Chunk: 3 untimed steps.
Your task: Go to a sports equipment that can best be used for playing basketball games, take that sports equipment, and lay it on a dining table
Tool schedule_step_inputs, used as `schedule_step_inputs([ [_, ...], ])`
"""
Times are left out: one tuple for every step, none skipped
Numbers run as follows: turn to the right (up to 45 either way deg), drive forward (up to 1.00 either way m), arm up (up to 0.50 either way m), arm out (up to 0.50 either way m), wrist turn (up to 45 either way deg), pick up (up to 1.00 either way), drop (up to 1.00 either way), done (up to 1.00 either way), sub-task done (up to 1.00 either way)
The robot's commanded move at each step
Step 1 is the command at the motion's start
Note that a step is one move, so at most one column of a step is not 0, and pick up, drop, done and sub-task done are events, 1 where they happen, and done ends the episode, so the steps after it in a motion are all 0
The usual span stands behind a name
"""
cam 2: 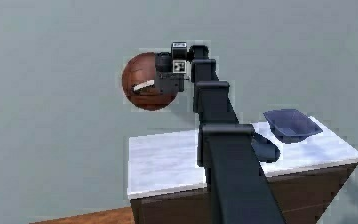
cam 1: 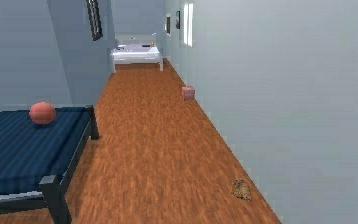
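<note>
The gripper [cam 2: 152, 85] holds the brown basketball [cam 2: 135, 68] before the far grey wall [cam 2: 57, 110], clear of the white-topped cabinet [cam 2: 167, 155] below; a dark bowl [cam 2: 292, 124] sits near the top's right end, its contents impossible to tell

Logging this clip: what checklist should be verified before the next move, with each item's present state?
1. Ball held: ok; the basketball hangs at the tool, clear of the white countertop.
2. Arm drawn in for driving: not ok; the arm reaches out above the countertop.
3. Clutter near the arm: ok; the dark bowl sits off to the arm side view's right.
4. Floor ahead: ok; a pink thing and a brown thing lie near the forward view's right wall.
5. Dining table found: cannot tell; white furniture stands at the hall's far end.
</note>
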Motion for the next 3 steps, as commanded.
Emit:
schedule_step_inputs([
  [0.0, 0.00, 0.00, 0.00, -45.0, 0.00, 0.00, 0.00, 0.00],
  [0.0, 0.00, 0.00, 0.00, -45.0, 0.00, 0.00, 0.00, 0.00],
  [0.0, 0.00, 0.00, 0.00, -18.0, 0.00, 0.00, 0.00, 0.00],
])
